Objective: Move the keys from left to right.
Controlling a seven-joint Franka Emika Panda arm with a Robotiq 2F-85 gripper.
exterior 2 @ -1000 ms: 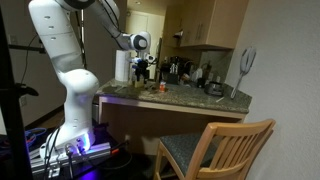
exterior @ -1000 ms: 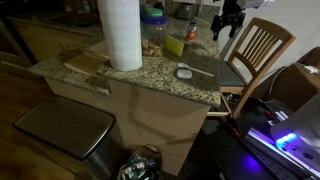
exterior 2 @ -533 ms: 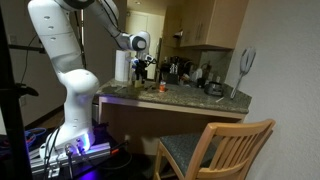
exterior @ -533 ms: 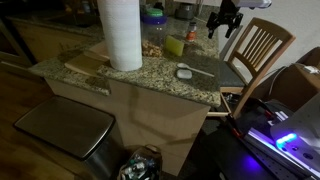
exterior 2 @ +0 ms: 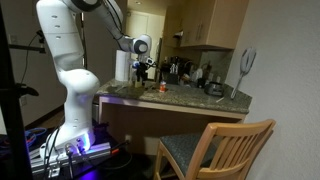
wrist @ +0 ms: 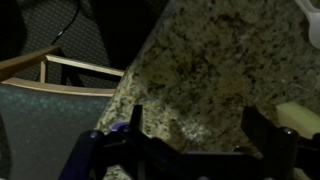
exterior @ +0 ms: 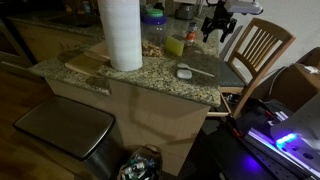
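A small pale oval object, probably the keys (exterior: 185,72), lies on the granite counter (exterior: 150,70) near its front edge. My gripper (exterior: 217,32) hangs in the air above the counter's far end, beyond the keys and apart from them. It also shows beside the paper towel roll in an exterior view (exterior 2: 143,72). In the wrist view the gripper (wrist: 197,125) is open. Its dark fingers (wrist: 135,122) stand wide apart with only bare granite (wrist: 200,70) between them. The keys are out of the wrist view.
A tall paper towel roll (exterior: 121,32) stands beside a wooden board (exterior: 88,62). Jars and a yellow-green object (exterior: 174,45) crowd the counter's back. A wooden chair (exterior: 255,50) stands by the counter's end and shows in the wrist view (wrist: 60,75). A bin (exterior: 62,128) stands below.
In an exterior view my gripper has shifted a little to the left, over the counter's end and toward the jars. It stays open. The keys have not moved.
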